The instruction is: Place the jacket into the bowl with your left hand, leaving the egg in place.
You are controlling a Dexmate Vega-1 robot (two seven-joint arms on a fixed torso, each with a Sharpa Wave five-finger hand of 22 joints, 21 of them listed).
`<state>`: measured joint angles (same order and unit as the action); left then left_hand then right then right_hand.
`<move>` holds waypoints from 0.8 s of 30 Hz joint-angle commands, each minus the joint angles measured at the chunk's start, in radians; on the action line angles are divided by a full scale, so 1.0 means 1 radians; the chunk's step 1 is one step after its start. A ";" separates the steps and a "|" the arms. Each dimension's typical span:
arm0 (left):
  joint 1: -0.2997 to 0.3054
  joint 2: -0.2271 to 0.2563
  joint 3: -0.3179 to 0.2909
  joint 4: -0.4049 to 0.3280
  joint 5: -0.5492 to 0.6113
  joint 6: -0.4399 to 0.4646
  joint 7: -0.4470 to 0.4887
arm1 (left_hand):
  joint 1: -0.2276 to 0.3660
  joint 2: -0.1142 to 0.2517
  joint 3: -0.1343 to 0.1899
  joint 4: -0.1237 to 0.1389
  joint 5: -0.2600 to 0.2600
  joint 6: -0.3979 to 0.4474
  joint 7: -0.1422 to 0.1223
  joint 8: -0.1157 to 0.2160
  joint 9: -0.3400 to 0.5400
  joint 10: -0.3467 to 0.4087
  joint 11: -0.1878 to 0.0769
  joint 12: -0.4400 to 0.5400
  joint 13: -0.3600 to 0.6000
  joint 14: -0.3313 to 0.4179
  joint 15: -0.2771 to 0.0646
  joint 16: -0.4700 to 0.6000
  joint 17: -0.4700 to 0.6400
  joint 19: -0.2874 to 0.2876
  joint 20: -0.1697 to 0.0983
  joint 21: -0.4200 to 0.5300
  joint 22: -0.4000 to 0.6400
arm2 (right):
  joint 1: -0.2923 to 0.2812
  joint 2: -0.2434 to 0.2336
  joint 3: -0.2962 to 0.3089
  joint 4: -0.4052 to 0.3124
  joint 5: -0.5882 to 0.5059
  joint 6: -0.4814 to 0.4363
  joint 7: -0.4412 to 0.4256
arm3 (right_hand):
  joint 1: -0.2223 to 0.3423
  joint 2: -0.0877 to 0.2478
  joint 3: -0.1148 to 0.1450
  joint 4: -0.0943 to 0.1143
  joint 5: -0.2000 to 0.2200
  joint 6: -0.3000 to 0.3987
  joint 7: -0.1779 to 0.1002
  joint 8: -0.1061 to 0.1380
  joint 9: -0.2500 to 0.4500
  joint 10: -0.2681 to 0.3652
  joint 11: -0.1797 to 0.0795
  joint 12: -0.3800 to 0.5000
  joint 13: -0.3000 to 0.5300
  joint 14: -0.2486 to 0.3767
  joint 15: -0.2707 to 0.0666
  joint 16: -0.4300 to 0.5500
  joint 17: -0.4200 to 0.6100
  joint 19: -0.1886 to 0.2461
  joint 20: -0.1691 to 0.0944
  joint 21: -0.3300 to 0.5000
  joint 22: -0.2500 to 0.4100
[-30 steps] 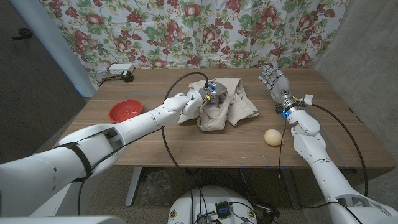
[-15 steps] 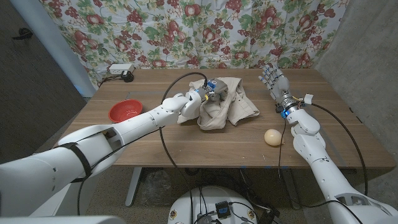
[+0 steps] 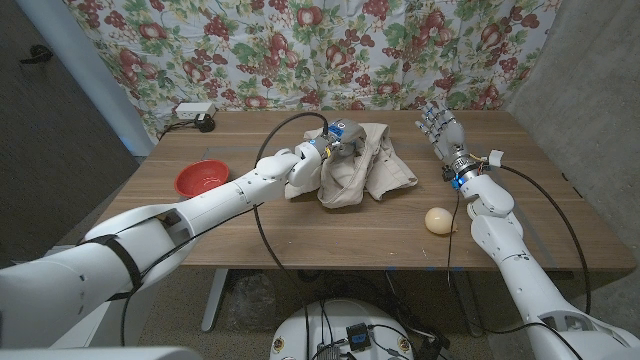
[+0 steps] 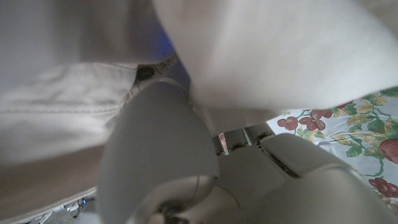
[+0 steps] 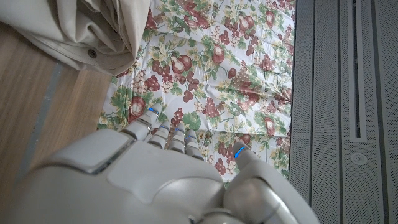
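While the left robot hand (image 3: 338, 140) digs into the beige jacket (image 3: 362, 168) heaped mid-desk, its hold looks like a grasp, though I cannot tell for sure. Next comes a lift and carry to the red bowl (image 3: 202, 178), clear of the egg (image 3: 436, 218). The right robot hand (image 3: 440, 128) stands released.

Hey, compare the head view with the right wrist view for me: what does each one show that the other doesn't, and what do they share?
Head view alone: the red bowl at the table's left, the egg near the right arm, the left hand on the jacket, and a power strip at the back.

Right wrist view alone: a grey ribbed wall panel beside the curtain.

Both: the jacket, the wooden table, the floral curtain and the right hand, raised with fingers apart, holding nothing.
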<state>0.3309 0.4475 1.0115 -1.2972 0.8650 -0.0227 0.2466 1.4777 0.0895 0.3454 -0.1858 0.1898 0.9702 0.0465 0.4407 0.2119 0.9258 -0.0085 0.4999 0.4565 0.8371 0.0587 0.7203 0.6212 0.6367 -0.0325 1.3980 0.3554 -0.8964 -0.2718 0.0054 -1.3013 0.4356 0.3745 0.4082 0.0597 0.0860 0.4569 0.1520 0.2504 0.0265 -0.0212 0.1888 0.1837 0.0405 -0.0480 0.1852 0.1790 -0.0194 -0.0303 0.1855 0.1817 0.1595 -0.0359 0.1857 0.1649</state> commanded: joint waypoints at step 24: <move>0.081 0.026 -0.138 -0.162 -0.031 0.040 0.068 | 0.043 0.009 0.043 0.023 0.009 0.056 0.057 -0.006 0.004 0.004 0.017 0.005 0.054 0.177 -0.232 0.024 0.283 0.028 -0.112 0.027 -0.040 | -0.034 -0.001 0.002 -0.066 0.000 -0.007 -0.007 | -0.006 0.057 0.007 0.000 0.000 0.012 0.001 0.004 0.002 0.011 0.000 0.002 0.003 0.007 -0.024 0.004 0.001 0.010 -0.074 0.007 0.004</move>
<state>0.3939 0.4746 0.9129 -1.4178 0.8484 0.0080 0.2912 1.4895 0.0778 0.3535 -0.1916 0.1966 0.9903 0.0664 0.4347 0.2119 0.9293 0.0056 0.4960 0.5041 0.8408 0.0623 0.7219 0.6282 0.6418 -0.0336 1.4139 0.3153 -0.9212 -0.2715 0.0030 -1.3511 0.4336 0.3666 0.4019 0.0597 0.0860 0.4568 0.1520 0.2504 0.0264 -0.0212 0.1888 0.1837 0.0405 -0.0480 0.1851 0.1790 -0.0194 -0.0304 0.1855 0.1817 0.1594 -0.0360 0.1857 0.1649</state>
